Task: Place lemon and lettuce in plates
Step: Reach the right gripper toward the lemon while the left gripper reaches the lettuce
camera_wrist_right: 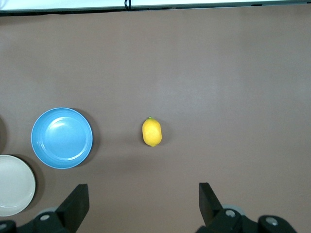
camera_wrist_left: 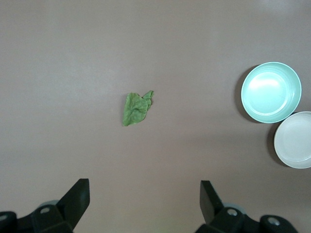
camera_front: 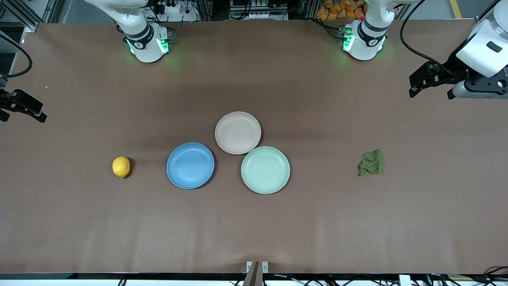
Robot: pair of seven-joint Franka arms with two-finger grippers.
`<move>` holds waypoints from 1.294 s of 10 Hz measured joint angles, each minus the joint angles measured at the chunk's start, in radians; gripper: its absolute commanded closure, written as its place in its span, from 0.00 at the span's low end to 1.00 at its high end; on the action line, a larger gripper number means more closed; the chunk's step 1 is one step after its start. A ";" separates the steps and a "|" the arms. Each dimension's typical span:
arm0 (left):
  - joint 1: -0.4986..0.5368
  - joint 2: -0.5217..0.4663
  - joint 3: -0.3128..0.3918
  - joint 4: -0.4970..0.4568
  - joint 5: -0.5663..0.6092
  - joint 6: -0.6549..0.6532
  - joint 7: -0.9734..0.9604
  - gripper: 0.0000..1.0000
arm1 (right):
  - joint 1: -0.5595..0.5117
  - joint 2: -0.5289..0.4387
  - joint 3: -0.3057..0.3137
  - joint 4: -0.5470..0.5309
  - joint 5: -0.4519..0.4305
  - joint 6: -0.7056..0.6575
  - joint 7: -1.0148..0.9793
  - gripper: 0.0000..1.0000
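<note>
Lots of bare brown table (camera_front: 254, 222) is showing around the lemon (camera_front: 121, 167). Nothing is sitting close to it, so a gripper could come down on it from any side. The blue plate (camera_front: 190, 165) is lying beside it, toward the middle, with a gap between them.

The lettuce (camera_front: 371, 162) is lying alone too, well apart from the mint-green plate (camera_front: 265, 170).

The three plates are crowding together in the middle. The beige plate (camera_front: 238, 132) is touching or almost touching the other two, leaving little room between them.

The left gripper (camera_front: 414, 89) and the right gripper (camera_front: 24, 107) are hanging open over the table's two ends, blocking nothing.
</note>
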 measured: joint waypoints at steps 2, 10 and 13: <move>0.000 0.000 -0.002 0.000 0.022 0.000 0.002 0.00 | 0.000 0.000 0.000 0.000 0.000 0.000 0.000 0.00; 0.004 0.019 -0.002 -0.001 0.026 0.000 0.002 0.00 | 0.000 0.000 0.000 0.000 0.000 0.000 0.000 0.00; 0.005 0.081 0.000 -0.006 0.028 0.011 0.002 0.00 | 0.000 0.000 0.000 0.000 0.000 -0.001 0.000 0.00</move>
